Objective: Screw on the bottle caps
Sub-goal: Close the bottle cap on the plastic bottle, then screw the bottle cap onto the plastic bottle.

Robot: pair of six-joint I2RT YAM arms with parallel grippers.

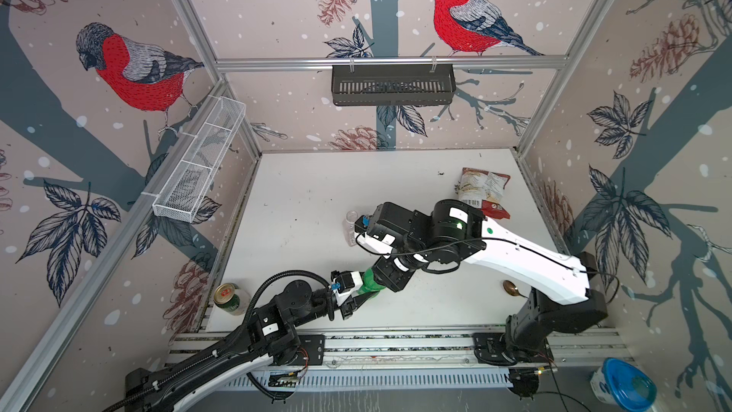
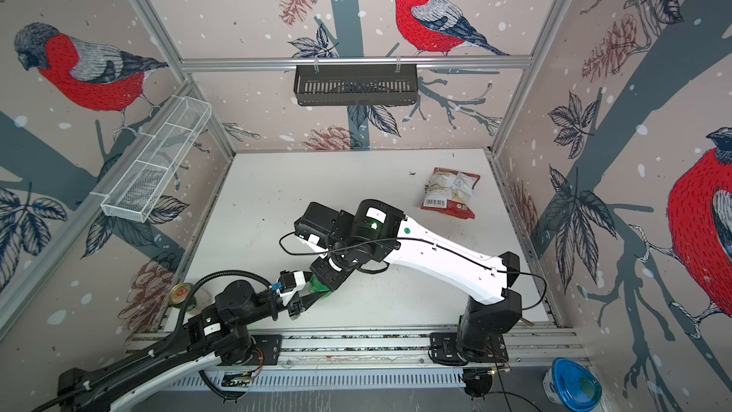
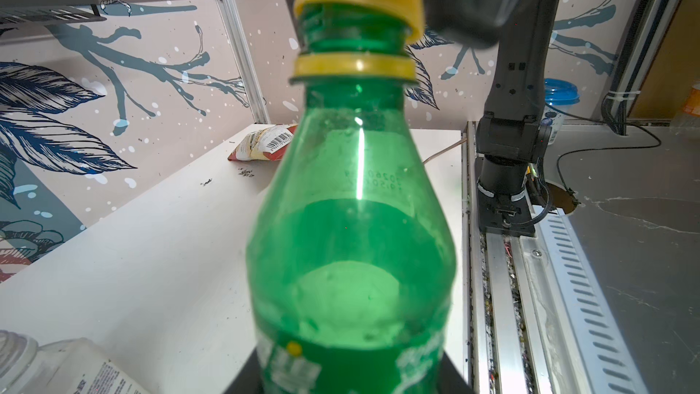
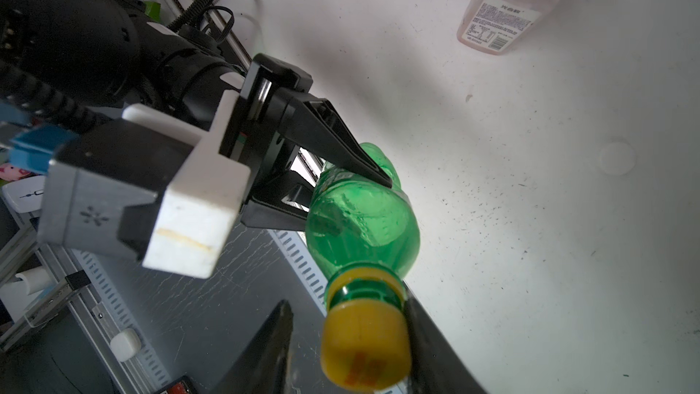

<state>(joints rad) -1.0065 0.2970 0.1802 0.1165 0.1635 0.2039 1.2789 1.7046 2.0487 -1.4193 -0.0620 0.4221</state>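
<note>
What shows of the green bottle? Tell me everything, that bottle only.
The green bottle is translucent green plastic with a rounded shoulder, a threaded neck and a green label with pale print low on the body. A yellow ring sits under the threads. The yellow cap sits crooked on the mouth, threads showing beneath. The left gripper clamps the lower body. The right gripper is open around the cap, one jaw touching it. Whether the base rests on the table cannot be told.

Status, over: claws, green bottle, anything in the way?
Left claw shut on translucent green plastic bottle. Right claw open around orange-yellow round plastic cap; cap tilted on neck, threads showing. Nothing seen blocking.
</note>
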